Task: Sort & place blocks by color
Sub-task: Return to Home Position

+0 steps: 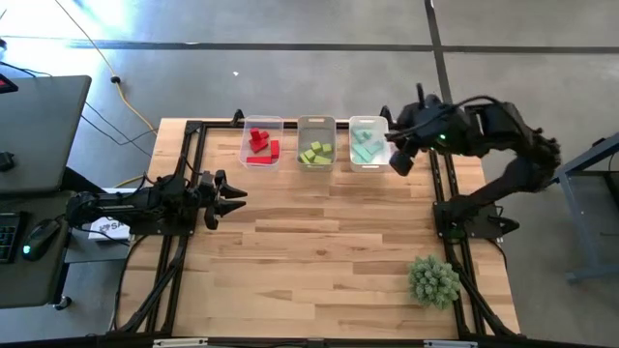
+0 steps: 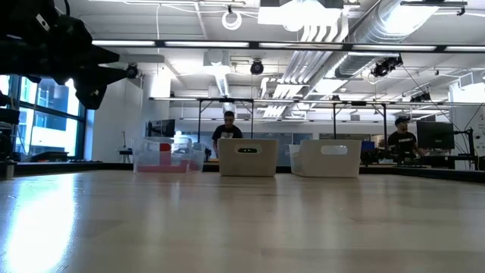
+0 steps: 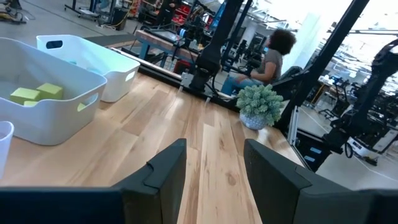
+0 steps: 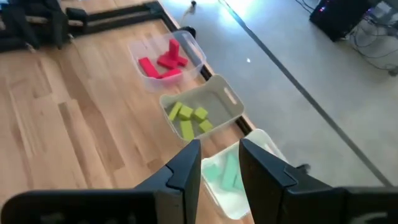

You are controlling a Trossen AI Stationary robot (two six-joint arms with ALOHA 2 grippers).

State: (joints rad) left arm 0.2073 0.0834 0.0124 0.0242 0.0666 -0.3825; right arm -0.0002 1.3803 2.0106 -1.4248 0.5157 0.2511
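Three bins stand in a row at the table's far edge. The left bin [image 1: 263, 122] holds red blocks [image 4: 163, 65], the middle bin [image 1: 316, 122] yellow-green blocks [image 4: 188, 118], and the right bin [image 1: 368, 122] teal blocks [image 4: 225, 172]. My right gripper [image 1: 398, 159] hangs raised just right of the teal bin, tilted downward. It is mostly shut, with nothing between its fingers [image 4: 186, 163]. My left gripper [image 1: 237, 196] waits level near the table's left side, pointing toward the right edge, open and holding nothing.
A spiky green fake plant [image 1: 432, 280] stands near the table's front right corner. Black frame rails [image 1: 184, 242] run along the left and right sides. Bare wood lies between the bins and the near edge. A person [image 3: 273, 56] sits beyond the table.
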